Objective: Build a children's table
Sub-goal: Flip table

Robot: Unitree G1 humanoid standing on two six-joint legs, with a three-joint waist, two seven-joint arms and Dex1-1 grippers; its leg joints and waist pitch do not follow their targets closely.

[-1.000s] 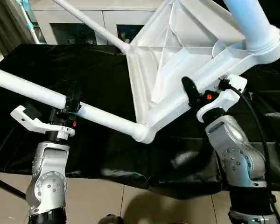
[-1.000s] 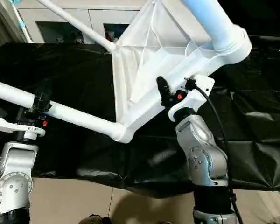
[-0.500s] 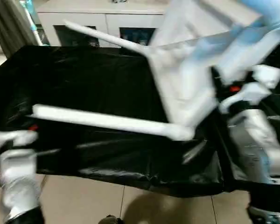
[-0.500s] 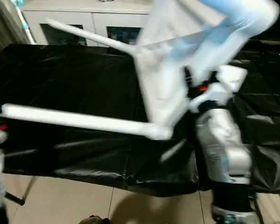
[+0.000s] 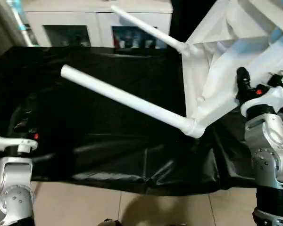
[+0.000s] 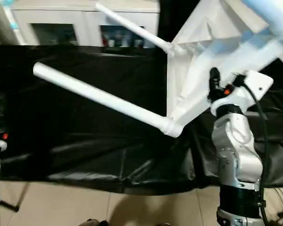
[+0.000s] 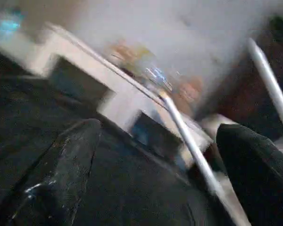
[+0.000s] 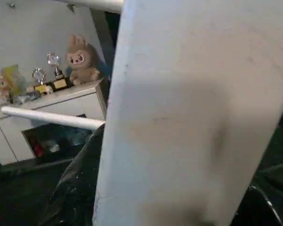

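The robot's right pincer [image 6: 216, 84] is clamping its black fingers on the raised rim of the white plastic rectangular table top [image 5: 217, 80], which is tilting steeply, ribbed underside toward the camera, above the right side of the black-covered desk [image 5: 85, 117]. Two long white tapered tube legs are projecting from its corner sockets toward the robot's left: the nearer leg [image 5: 125, 99] is reaching out over the desk, and the farther leg [image 5: 146, 29] is pointing toward the white glass-door cabinet [image 5: 70, 23] behind. A third leg [image 6: 269, 21] is rising at the upper right. The left pincer [image 7: 151, 188] is hanging with its fingers spread wide and holding nothing, low at the desk's near left edge, well apart from the table.
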